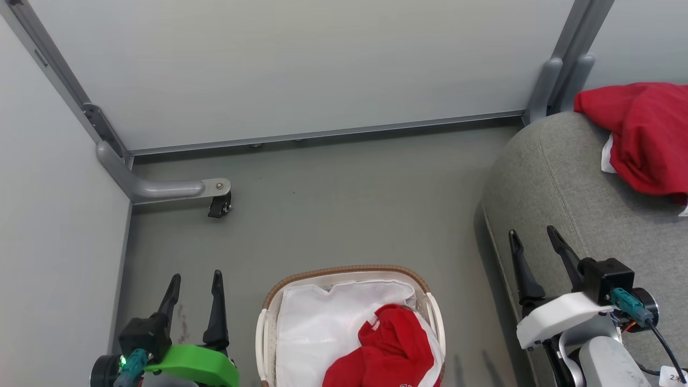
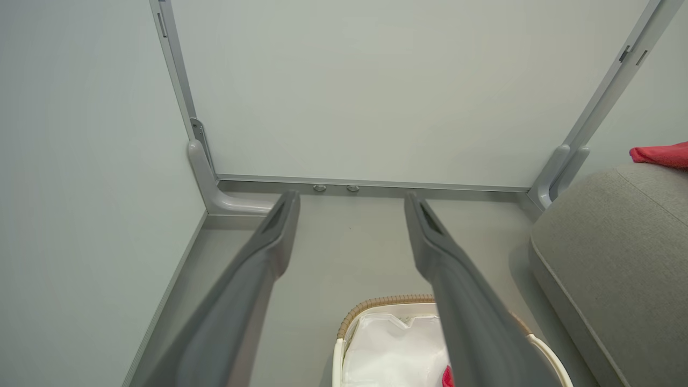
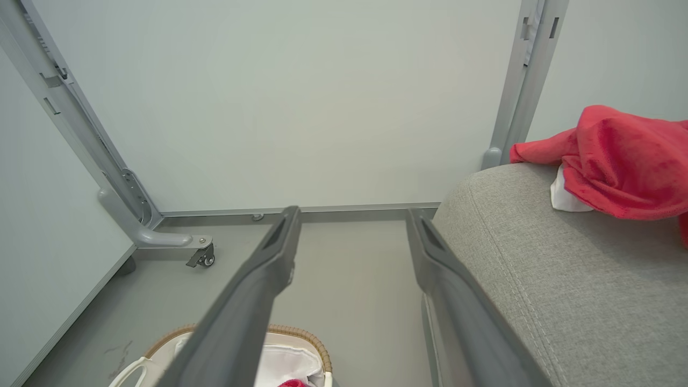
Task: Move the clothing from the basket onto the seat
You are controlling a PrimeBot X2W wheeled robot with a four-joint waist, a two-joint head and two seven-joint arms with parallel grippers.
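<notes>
While clothing lies on the seat and in the near basket, my left gripper and right gripper gape empty.

**Open fingers above floor, between basket and seat**

The right gripper rises from six o'clock, its two dark fingers spread wide apart with nothing between them but grey floor. From three to five o'clock lies the grey seat. A red garment is heaped on its far end at two to three o'clock, with white trim showing underneath. At seven o'clock sits the basket with its white liner and a sliver of red cloth at the frame edge. A caster stands at nine o'clock against pale partition panels.
</notes>
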